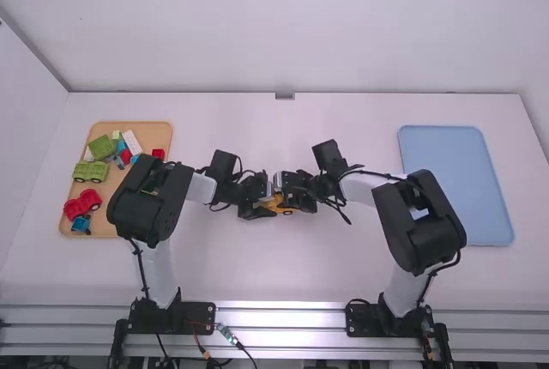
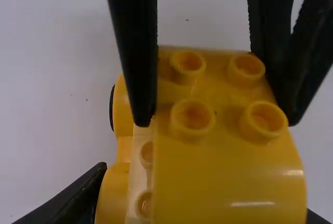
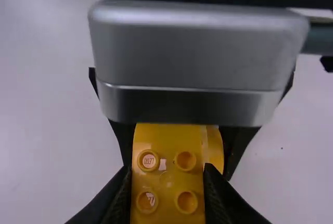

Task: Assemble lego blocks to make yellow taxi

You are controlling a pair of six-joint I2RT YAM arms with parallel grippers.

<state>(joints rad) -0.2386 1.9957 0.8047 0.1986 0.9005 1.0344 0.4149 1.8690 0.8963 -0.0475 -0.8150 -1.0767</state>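
Observation:
At the table's middle, in the high view, my left gripper point(image 1: 255, 207) and right gripper point(image 1: 298, 196) meet around a small yellow car point(image 1: 280, 204). In the left wrist view a curved yellow block point(image 2: 223, 166) with four top studs sits over a yellow wheeled base point(image 2: 123, 109). The left gripper point(image 2: 200, 216) is shut around this car's sides, its fingers partly hidden. Farther along, the right gripper's fingers straddle the studded part. In the right wrist view the right gripper point(image 3: 167, 182) is shut on the curved block point(image 3: 166, 179); the left gripper's grey body hides the car's far end.
A wooden tray point(image 1: 129, 130) at the left holds green blocks point(image 1: 90, 171), red blocks point(image 1: 82, 204), a blue block point(image 1: 81, 225) and a white one point(image 1: 132, 142); the left arm passes over its right edge. A blue tray point(image 1: 456, 184) lies at the right beside the right arm.

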